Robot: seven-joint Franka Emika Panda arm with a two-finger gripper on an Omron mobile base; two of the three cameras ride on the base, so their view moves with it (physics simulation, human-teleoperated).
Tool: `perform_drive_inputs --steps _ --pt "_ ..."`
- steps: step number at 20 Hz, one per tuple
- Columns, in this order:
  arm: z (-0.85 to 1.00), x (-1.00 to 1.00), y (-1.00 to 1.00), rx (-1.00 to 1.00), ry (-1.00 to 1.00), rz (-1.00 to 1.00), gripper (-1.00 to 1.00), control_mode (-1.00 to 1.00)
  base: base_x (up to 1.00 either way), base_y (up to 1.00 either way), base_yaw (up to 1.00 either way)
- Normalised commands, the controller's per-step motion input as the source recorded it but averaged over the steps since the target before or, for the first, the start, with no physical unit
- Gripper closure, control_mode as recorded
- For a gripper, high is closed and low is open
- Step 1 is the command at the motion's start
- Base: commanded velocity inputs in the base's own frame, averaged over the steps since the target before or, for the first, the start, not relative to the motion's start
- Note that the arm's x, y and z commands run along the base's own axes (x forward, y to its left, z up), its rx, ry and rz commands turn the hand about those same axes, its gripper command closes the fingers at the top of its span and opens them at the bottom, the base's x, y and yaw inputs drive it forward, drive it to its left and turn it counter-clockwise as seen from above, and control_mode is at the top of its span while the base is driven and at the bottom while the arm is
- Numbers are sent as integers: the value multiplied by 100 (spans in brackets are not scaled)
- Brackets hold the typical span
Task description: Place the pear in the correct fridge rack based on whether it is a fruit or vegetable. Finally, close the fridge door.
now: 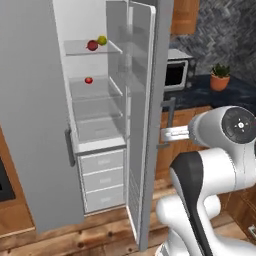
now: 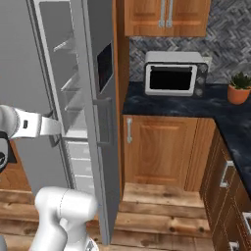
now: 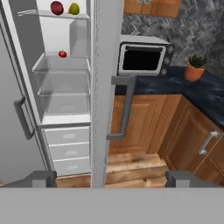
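Note:
The yellow-green pear [image 1: 102, 40] [image 3: 74, 8] lies on the fridge rack [image 1: 75, 50] [image 3: 43, 14], the highest glass shelf, right beside a round red fruit [image 1: 92, 45] [image 3: 57, 7]. The fridge door [image 1: 145, 125] [image 2: 98, 127] [image 3: 105, 87] stands wide open, edge-on to me, with its grey handle [image 3: 126, 105] facing the counter side. My gripper [image 1: 163, 134] [image 2: 58, 127] [image 3: 111, 179] is open and holds nothing. It hovers a short way back from the door's edge, at about the handle's height.
A small red tomato [image 1: 88, 80] [image 3: 62, 54] sits on the second shelf. The plain grey door [image 1: 35, 110] is on the left. White drawers [image 1: 102, 180] lie below the shelves. A microwave [image 2: 174, 73] and a potted plant [image 2: 239, 88] stand on the dark counter [image 2: 162, 100].

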Motion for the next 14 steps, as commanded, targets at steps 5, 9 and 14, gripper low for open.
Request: perform_drive_inputs --steps 5,9,14 --pt "0 0 0 0 0 0 -100 100 22 -86 23" --pt "0 0 0 0 0 0 -100 100 40 -79 38" --pt "0 0 0 0 0 0 -100 100 64 -56 44"
